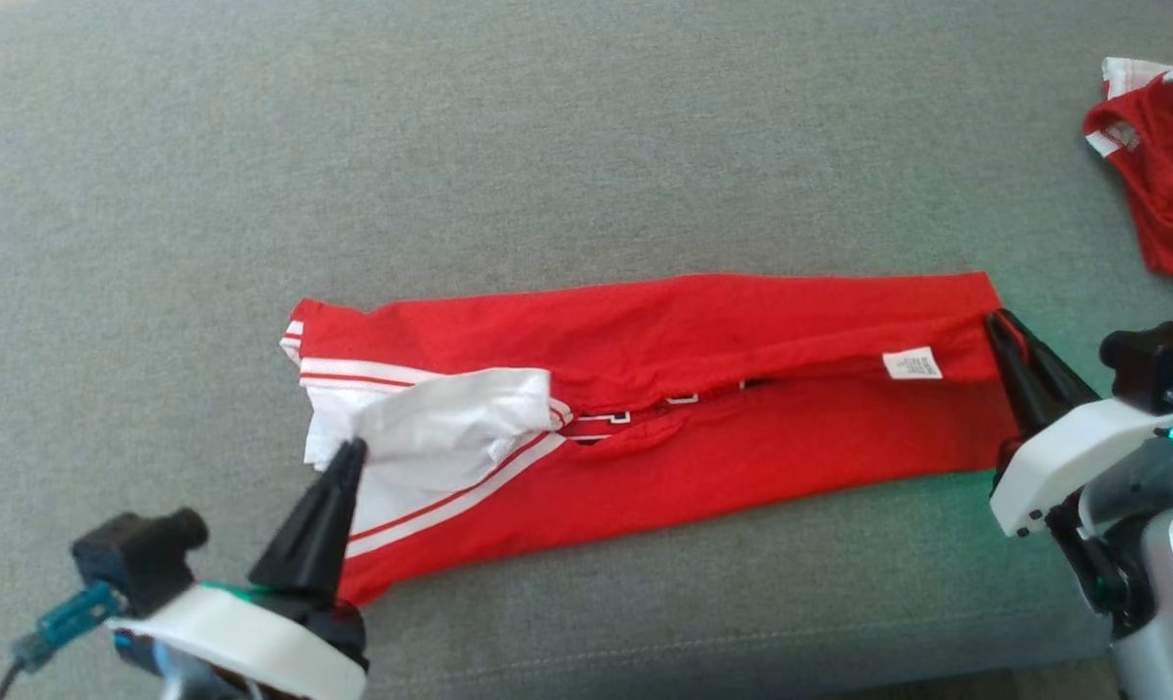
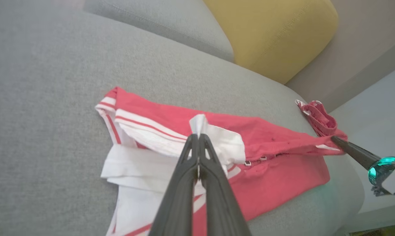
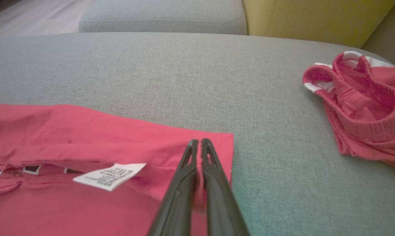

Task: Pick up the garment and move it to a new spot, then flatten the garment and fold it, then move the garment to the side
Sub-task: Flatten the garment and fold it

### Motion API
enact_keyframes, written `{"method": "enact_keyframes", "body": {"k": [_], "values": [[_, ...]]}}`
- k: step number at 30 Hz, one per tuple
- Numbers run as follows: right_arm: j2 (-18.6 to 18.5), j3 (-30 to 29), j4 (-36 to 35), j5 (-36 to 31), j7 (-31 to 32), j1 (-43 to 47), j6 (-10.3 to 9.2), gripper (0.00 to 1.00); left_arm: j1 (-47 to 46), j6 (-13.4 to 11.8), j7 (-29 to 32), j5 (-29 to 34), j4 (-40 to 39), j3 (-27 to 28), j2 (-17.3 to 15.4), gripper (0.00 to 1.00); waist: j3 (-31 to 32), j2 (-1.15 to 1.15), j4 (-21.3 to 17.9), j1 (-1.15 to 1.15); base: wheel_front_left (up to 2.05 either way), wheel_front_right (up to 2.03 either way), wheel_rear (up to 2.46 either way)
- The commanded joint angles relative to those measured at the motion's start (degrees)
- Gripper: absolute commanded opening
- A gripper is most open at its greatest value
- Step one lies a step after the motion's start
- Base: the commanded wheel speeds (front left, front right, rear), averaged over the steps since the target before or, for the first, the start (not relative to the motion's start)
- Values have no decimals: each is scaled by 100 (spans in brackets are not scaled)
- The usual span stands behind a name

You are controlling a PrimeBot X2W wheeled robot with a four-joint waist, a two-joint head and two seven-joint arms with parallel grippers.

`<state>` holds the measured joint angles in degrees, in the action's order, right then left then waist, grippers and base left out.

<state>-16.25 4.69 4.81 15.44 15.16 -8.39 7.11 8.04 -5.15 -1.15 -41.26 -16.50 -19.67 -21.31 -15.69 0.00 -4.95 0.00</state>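
Observation:
The garment (image 1: 742, 331) lies as a long red band folded lengthwise across the grey sofa seat (image 1: 548, 146), lettering just peeking from the fold and a white label (image 1: 912, 364) near its right end. My left gripper (image 1: 353, 447) is shut on the white sleeve at its left end; the left wrist view shows the fingertips (image 2: 197, 135) pinching a raised tuft of the garment (image 2: 282, 177). My right gripper (image 1: 993, 319) is shut on the folded edge at the right end. In the right wrist view its tips (image 3: 199, 141) rest on the garment (image 3: 86, 131) beside the label (image 3: 109, 175).
A smaller crumpled red piece with white edging (image 1: 1165, 165) lies at the far right of the seat, also in the right wrist view (image 3: 364, 108). A yellow cushion (image 2: 276, 29) sits behind. The sofa's front edge (image 1: 742, 651) runs close below the garment.

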Motion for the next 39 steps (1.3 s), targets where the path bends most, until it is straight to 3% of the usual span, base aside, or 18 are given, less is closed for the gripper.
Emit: {"method": "enact_keyframes", "body": {"k": [1, 2, 3, 4, 5, 14, 19, 28, 39], "values": [[-33, -7, -192, -49, -21, 27, 37, 33, -135, 56, -72, -27, -80, 166, -18, 0, 3, 0, 4, 0, 0, 0, 0], [-1, -39, -195, -68, -36, 40, 37, 72, -122, 83, -103, -38, 2, 132, 14, 0, 6, 0, 4, 0, 0, 0, 0], [28, -71, -201, -85, -48, 58, 37, 100, -107, 108, -143, -54, 68, 109, 48, 34, 11, 0, 3, 0, 0, 0, 0], [59, -121, -212, -97, -76, 80, 37, 100, -86, 119, -203, -73, 118, 110, 86, 71, 16, 0, 1, 0, 0, 0, 0], [83, -167, -228, -109, -101, 110, 37, 100, -54, 126, -265, -101, 156, 121, 124, 100, 23, 0, -2, 0, 0, 0, 0], [364, -894, -510, -227, -309, 476, 37, 100, 338, 84, -788, -171, 49, 323, 251, 100, 116, 0, 10, 0, 0, 0, 0], [425, -1022, -534, -309, -272, 485, 37, 100, 302, 52, -960, -56, -85, 384, 264, 100, 159, 0, 15, 0, 0, 0, 0], [219, -454, 24, -169, 473, 1, 37, 100, 41, -81, -1131, 233, -3, 344, 419, 100, 190, 0, 37, 0, 0, 0, 0], [-264, -87, 955, 42, 1594, -601, 37, 100, -179, -129, -1302, 453, 297, 474, 582, 100, 182, 0, 375, 0, 0, 0, 0]]}}
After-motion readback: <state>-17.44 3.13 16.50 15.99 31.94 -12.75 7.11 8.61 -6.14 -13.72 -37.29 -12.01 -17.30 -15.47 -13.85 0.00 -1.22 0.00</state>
